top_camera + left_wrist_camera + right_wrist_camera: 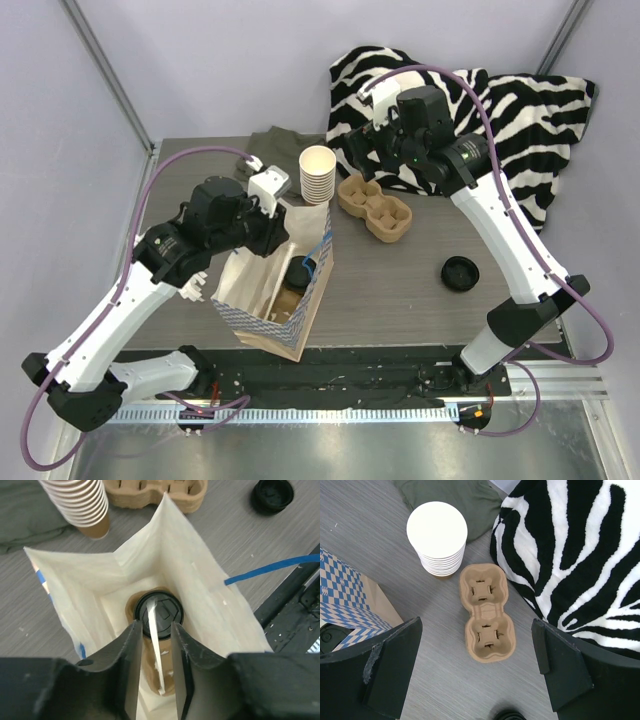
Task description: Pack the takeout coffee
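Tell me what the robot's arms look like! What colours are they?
The left arm and right arm have white tube-like segments joined by chunky black joints. A purple cable loops along each one, and each wrist carries a small white block. The left gripper and right gripper each have two flat, matte black fingers, slightly scuffed at the edges.
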